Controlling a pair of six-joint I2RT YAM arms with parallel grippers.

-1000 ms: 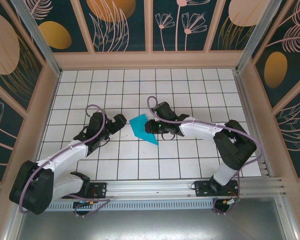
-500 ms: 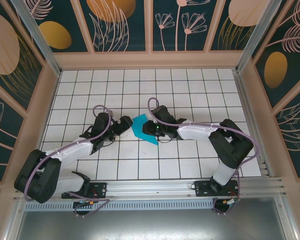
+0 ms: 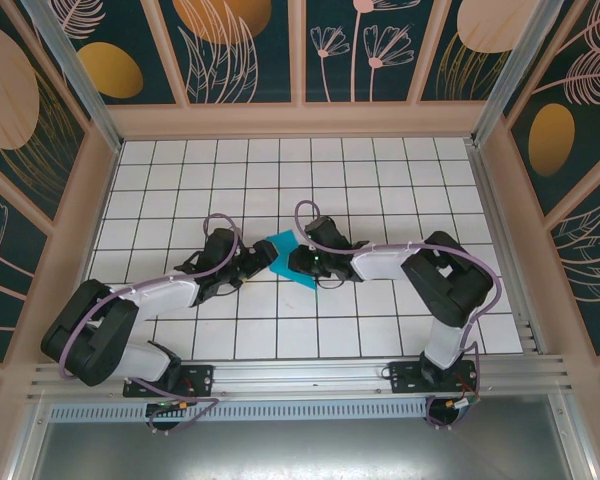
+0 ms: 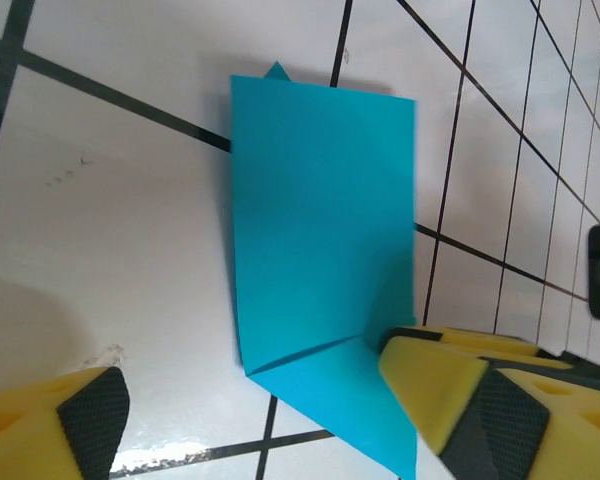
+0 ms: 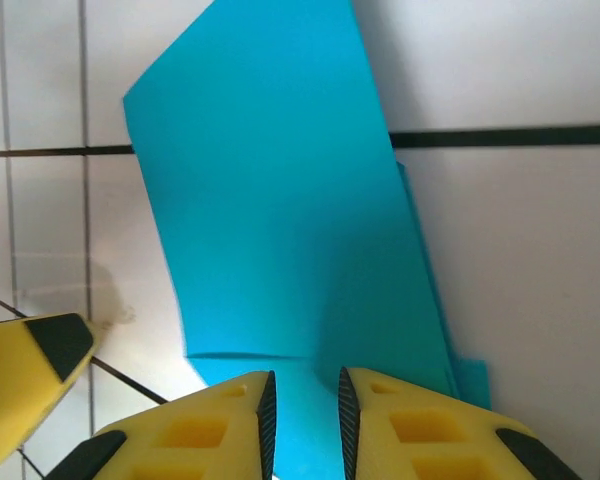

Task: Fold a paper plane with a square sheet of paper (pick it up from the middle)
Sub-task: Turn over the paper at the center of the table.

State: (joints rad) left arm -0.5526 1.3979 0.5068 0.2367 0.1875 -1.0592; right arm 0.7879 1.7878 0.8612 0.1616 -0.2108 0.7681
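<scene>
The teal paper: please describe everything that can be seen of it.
The teal paper is thin, plain and folded into an oblong with stacked layers; one slanted crease crosses one end and a small tip peeks past the other edge. It lies on the white gridded table between the right gripper, whose nearly closed fingers sit over one edge, and the left gripper, one finger overlapping a corner.

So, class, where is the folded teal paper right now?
In the top view the teal paper lies mid-way across the white gridded table, flanked closely by the left gripper and the right gripper.
</scene>
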